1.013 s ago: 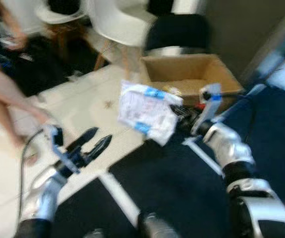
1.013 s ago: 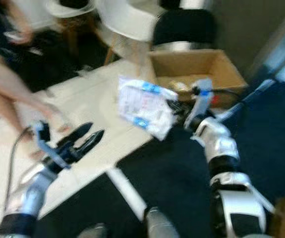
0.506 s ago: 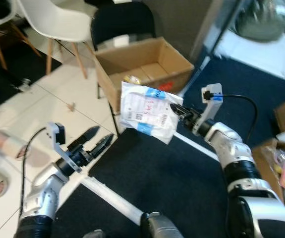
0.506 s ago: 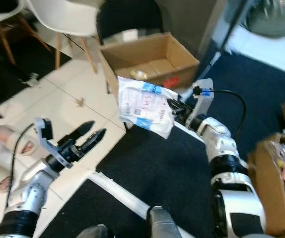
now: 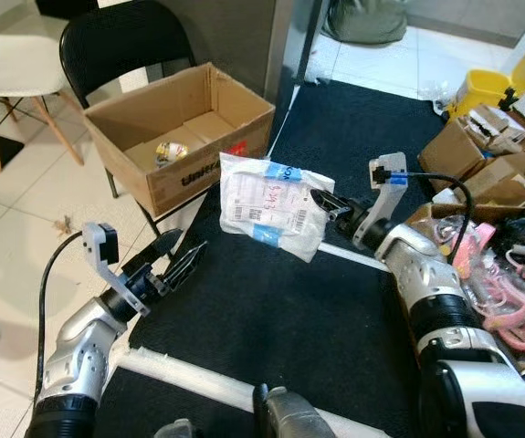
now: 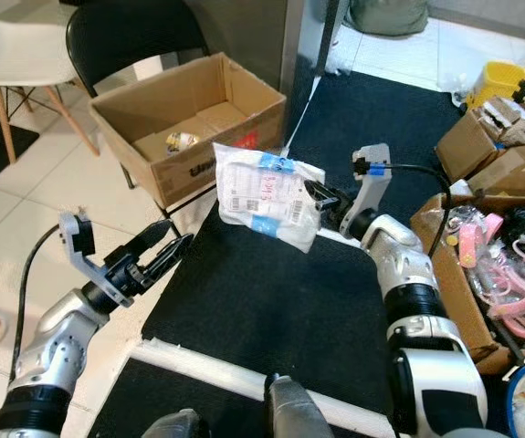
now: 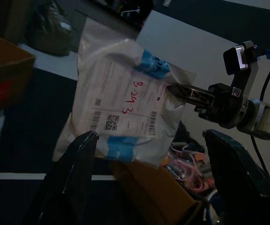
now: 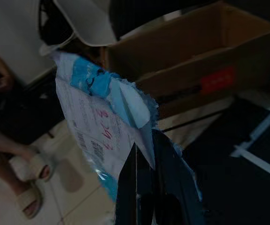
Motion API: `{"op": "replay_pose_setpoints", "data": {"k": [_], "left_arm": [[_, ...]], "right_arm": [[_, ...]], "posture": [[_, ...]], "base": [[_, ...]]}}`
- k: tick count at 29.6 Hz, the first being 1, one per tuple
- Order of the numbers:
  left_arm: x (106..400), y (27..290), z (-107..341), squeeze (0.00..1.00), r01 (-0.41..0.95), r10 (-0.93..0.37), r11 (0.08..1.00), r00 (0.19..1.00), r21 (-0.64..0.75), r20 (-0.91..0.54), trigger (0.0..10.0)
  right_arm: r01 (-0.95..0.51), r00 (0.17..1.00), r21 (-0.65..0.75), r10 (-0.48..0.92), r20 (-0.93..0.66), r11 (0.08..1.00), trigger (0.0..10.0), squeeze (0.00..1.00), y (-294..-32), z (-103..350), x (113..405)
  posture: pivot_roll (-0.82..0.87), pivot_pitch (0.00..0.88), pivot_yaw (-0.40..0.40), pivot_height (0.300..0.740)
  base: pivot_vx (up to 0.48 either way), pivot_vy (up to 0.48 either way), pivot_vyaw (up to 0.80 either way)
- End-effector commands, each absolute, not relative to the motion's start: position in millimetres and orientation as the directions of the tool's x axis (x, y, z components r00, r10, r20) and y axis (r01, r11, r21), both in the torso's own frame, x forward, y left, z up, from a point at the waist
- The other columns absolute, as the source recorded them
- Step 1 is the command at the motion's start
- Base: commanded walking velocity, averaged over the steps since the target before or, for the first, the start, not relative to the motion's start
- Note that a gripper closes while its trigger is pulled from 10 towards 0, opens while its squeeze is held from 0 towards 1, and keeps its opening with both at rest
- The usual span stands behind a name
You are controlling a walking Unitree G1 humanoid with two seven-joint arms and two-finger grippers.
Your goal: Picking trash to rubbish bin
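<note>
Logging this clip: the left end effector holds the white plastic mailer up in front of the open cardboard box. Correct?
Wrong arm. The right end effector pinches the white plastic mailer in front of the cardboard box; the left end effector is open and holds nothing, as the left eye view shows.

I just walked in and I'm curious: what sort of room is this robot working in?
Probably a lived-in home or small office area mid-tidy: white tile floor with a dark mat, a black chair behind an open cardboard box, and cluttered boxes nearby.
</note>
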State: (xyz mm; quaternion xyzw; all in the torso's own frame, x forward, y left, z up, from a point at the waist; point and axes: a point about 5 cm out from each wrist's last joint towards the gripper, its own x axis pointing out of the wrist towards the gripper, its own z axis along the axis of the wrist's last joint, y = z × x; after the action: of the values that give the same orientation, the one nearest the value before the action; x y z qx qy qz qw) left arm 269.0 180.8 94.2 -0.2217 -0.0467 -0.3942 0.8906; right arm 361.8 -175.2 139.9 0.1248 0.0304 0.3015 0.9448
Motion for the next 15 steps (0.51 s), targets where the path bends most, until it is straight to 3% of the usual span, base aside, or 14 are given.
{"op": "replay_pose_setpoints", "data": {"k": [1,15], "left_arm": [[265.7,182.7,88.0,0.0,0.715,-0.685,0.591,0.689,-0.373,0.237,10.0],[266.1,182.0,88.2,0.0,0.713,-0.673,0.583,0.692,-0.389,0.261,10.0]], "right_arm": [[-0.564,0.816,0.25,0.577,0.026,0.787,10.0,0.0,-176.5,140.0,360.5],[-0.573,0.812,0.259,0.581,0.052,0.778,10.0,0.0,-176.5,143.0,360.7]], "posture": [[0.01,0.124,-0.002,0.74],[0.01,0.129,0.0,0.74]], "base": [[0.0,0.0,0.0],[0.273,0.0,0.0]]}}
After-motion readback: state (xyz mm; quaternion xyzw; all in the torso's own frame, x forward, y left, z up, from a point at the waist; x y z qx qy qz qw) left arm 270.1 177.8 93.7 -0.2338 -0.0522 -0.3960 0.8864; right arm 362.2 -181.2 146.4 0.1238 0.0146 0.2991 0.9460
